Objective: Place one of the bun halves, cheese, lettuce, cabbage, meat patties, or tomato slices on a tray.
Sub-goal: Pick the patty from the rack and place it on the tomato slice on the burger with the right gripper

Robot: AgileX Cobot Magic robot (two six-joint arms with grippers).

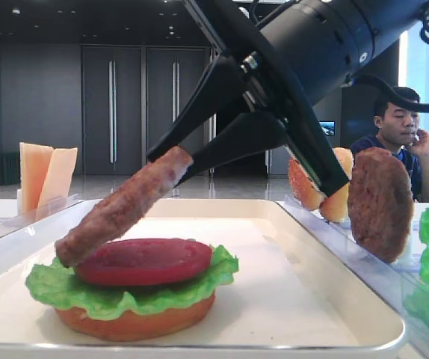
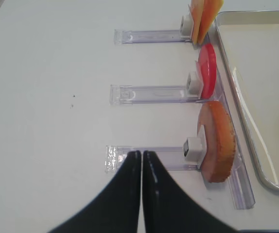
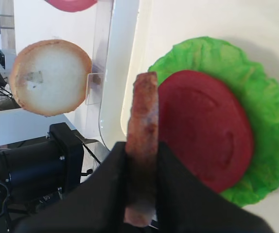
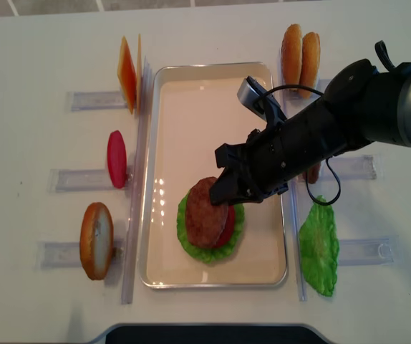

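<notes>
Clear plastic holders (image 2: pixel 151 93) line the worktop (image 2: pixel 47 97) beside the tray (image 4: pixel 263 266), propping a bun half (image 4: pixel 95 240), a tomato slice (image 4: pixel 116 158) and cheese (image 4: pixel 126 74). On the tray, lettuce (image 1: pixel 125 293) and another tomato slice (image 1: pixel 144 261) top a bun. The right arm reaches in from the right, its fingers (image 3: pixel 178 189) pinching a tilted meat patty (image 1: pixel 121 206), lower edge touching the tomato. The left fingers (image 2: pixel 130 179) hover pressed together, empty.

White tabletop (image 4: pixel 34 57) carries the cream tray (image 4: pixel 191 79) at frame centre, with clear plastic holders (image 4: pixel 69 179) lined along its left and right sides.
</notes>
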